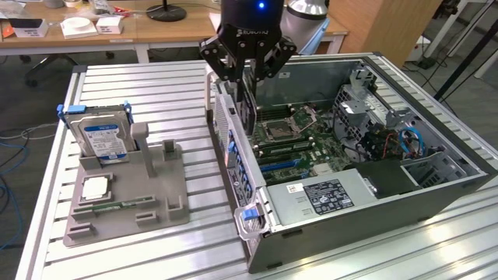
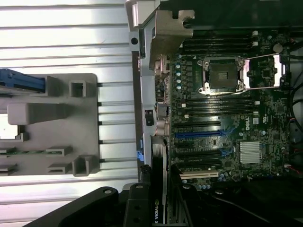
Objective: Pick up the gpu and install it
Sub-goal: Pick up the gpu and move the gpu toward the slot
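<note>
The gpu, a thin dark card, hangs edge-on and upright from my gripper, which is shut on its upper edge. It is held just inside the open computer case, close to the case's rear wall on the exterior view's left, above the motherboard. In the wrist view the gpu runs edge-on out from between my fingers, its silvery bracket along the rear wall. A blue expansion slot and several dark slots lie beside the card.
A grey holder tray stands on the slatted table at the exterior view's left, carrying a hard drive, a processor chip and a green memory stick. The case holds a power supply, drive cage and cables.
</note>
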You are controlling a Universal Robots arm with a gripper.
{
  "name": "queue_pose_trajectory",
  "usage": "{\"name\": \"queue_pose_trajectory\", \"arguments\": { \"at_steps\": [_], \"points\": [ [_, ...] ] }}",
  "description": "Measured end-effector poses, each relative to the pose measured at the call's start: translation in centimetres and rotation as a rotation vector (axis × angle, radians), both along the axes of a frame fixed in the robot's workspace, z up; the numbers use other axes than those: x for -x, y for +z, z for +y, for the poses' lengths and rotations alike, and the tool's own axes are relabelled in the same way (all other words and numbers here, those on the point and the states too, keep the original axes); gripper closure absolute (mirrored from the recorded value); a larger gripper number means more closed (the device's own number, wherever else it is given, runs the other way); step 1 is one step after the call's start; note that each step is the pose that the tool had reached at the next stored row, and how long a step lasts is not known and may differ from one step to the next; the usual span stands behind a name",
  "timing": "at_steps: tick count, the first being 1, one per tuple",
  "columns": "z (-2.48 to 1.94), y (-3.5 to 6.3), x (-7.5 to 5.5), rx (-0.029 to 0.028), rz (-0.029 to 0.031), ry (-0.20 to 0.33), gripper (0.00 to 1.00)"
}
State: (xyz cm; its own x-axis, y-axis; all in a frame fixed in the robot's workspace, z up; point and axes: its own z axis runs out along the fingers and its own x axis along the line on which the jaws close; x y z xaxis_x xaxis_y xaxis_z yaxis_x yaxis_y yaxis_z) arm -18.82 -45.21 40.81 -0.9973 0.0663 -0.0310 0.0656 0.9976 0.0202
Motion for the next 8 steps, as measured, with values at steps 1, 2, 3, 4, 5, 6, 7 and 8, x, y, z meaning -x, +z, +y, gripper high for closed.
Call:
{"name": "queue_pose_trajectory", "arguments": {
  "at_steps": [1, 2, 3, 4, 5, 6, 7, 8],
  "points": [
    [0.00, 0.00, -0.04, 0.0000, 0.0000, 0.000, 0.74],
    [0.00, 0.00, -0.07, 0.0000, 0.0000, 0.000, 0.74],
    [0.00, 0.00, -0.11, 0.0000, 0.0000, 0.000, 0.74],
    [0.00, 0.00, -0.14, 0.0000, 0.0000, 0.000, 0.74],
    [0.00, 0.00, -0.18, 0.0000, 0.0000, 0.000, 0.74],
    [0.00, 0.00, -0.22, 0.0000, 0.0000, 0.000, 0.74],
    [0.00, 0.00, -0.25, 0.0000, 0.0000, 0.000, 0.74],
    [0.00, 0.00, -0.29, 0.0000, 0.0000, 0.000, 0.74]
  ]
}}
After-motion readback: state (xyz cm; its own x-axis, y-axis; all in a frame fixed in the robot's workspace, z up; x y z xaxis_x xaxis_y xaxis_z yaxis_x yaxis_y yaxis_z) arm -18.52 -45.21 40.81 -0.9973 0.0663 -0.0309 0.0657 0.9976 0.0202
